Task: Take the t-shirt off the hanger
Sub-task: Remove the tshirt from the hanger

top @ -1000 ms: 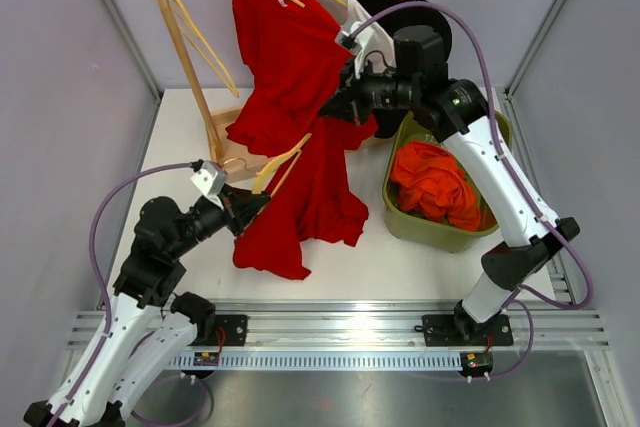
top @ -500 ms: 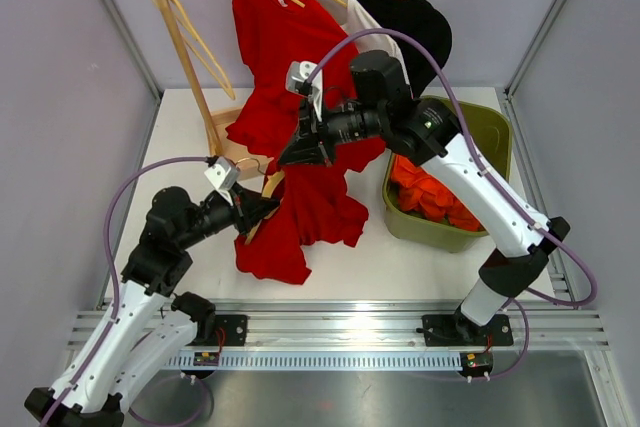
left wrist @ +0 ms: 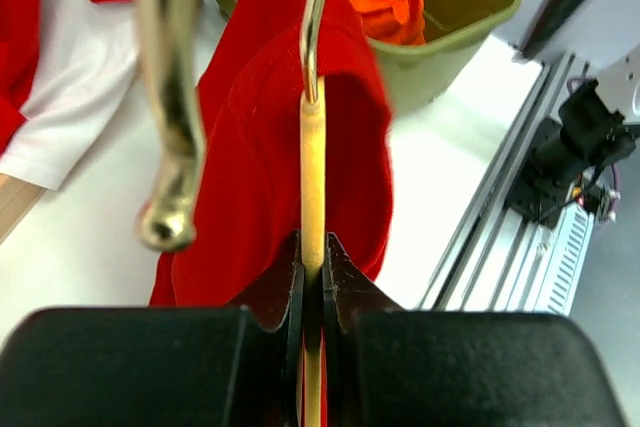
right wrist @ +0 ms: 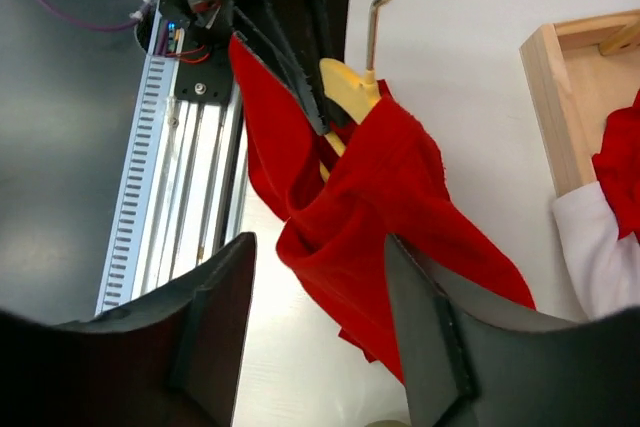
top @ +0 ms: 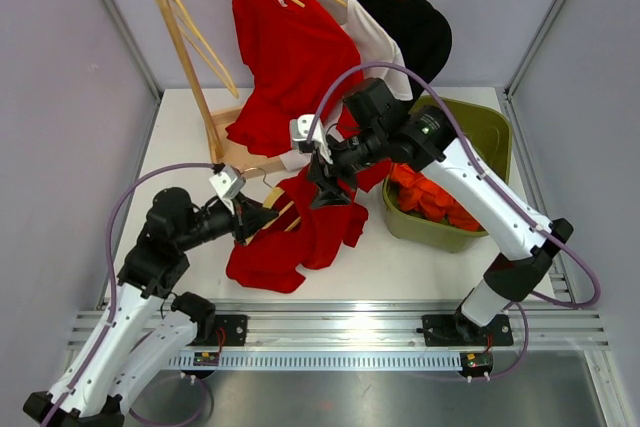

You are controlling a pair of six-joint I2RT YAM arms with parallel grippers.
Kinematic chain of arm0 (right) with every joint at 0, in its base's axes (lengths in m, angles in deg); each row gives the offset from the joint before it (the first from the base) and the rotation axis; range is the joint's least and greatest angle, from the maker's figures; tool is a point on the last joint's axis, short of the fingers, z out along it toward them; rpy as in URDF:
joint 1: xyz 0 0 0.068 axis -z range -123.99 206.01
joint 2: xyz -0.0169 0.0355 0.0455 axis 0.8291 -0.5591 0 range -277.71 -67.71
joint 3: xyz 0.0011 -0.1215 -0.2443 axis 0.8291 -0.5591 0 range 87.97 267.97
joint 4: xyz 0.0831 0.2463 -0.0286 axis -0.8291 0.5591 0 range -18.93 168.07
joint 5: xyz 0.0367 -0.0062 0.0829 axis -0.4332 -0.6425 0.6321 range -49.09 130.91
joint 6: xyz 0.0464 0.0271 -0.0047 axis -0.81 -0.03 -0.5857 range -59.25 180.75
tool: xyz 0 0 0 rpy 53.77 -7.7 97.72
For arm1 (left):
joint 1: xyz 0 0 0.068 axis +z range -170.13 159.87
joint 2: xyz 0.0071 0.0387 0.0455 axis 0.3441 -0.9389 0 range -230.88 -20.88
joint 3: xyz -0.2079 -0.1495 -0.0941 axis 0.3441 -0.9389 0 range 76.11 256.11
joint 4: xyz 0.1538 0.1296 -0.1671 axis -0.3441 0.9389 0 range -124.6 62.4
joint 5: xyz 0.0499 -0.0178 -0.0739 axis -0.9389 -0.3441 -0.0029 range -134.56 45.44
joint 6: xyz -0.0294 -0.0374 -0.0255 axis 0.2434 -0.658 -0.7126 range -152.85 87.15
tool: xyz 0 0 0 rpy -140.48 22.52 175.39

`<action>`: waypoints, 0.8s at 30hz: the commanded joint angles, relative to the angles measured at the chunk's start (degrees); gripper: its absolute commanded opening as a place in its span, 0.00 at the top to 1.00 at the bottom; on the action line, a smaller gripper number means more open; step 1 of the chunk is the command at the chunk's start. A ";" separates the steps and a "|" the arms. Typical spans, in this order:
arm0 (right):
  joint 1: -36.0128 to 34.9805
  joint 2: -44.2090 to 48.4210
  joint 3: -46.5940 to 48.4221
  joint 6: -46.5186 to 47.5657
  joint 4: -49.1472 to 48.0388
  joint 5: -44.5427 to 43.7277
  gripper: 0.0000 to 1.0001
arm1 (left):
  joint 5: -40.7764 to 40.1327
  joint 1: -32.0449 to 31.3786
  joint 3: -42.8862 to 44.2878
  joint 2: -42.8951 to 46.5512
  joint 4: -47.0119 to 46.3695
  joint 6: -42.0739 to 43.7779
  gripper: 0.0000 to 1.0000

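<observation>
Sagging — seemingly loose — t-shirt (right wrist: 395, 182) beyond the parted right gripper (right wrist: 320, 252).

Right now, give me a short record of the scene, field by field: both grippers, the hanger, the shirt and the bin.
Left gripper: shut on the wooden hanger
Right gripper: jaws apart, red fabric beyond them, not pinched
Red t-shirt: draped over the hanger, lower part bunched on the table
Task state: shirt not yet off the hanger
Green bin: right of the shirt, orange cloth inside
Rack: other shirts hanging on it
</observation>
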 commanded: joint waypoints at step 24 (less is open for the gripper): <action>-0.68 -10.17 11.48 21.15 11.27 6.37 0.50 | 15.97 -0.18 9.63 -6.18 4.60 11.69 1.00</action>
